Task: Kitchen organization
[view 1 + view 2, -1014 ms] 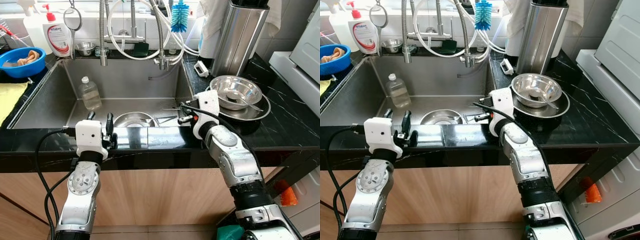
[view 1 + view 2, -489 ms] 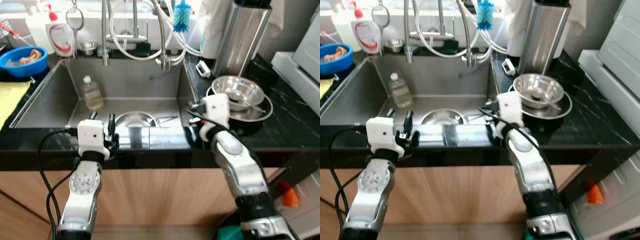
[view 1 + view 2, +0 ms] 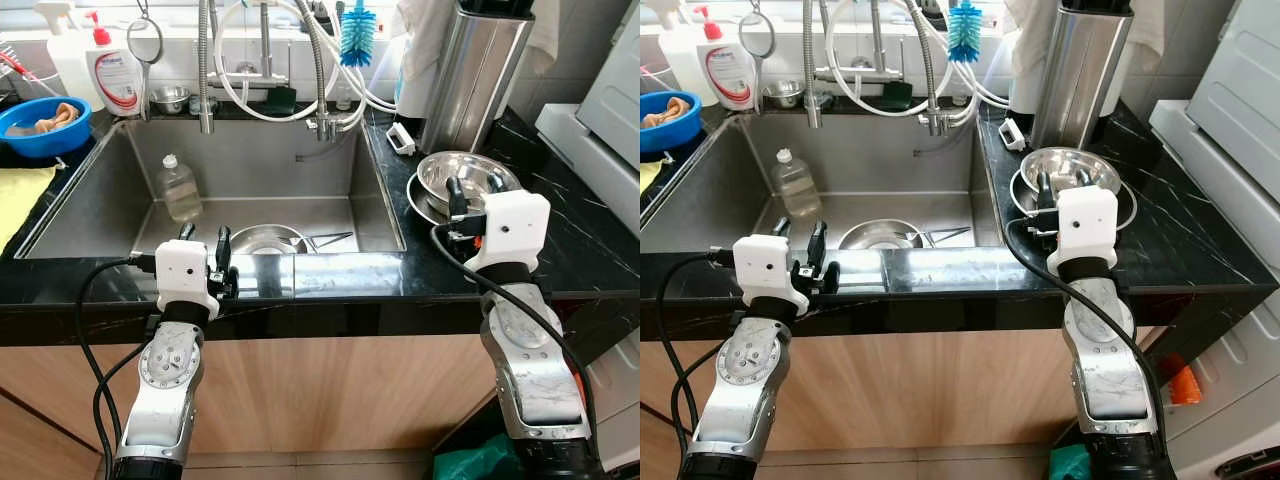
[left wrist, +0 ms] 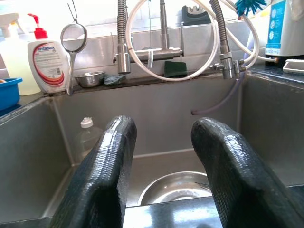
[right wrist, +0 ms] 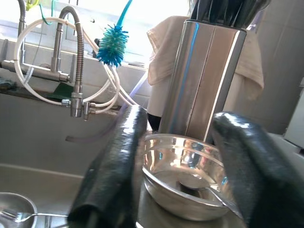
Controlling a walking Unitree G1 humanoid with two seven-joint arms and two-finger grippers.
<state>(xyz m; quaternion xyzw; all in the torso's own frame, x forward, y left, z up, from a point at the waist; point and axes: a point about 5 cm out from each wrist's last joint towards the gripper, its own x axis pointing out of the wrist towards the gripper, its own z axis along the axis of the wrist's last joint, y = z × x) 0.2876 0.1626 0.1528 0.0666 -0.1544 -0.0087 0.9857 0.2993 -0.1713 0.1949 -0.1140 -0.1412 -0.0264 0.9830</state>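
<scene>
Black desk [image 3: 590, 250] with steel sink [image 3: 110, 200], right end effector [image 5: 183, 161] open and empty, just before a steel bowl [image 3: 470, 180] on a plate, left end effector [image 4: 164, 156] open, empty, at the sink's front edge, another bowl [image 3: 265, 240] in the sink.

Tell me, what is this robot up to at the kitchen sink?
It stands at the sink, holding nothing. Its right hand is open and lined up on the steel bowl stacked on the counter beside the sink, a spoon inside. Its left hand is open at the counter's front edge, facing another steel bowl in the sink.
</scene>
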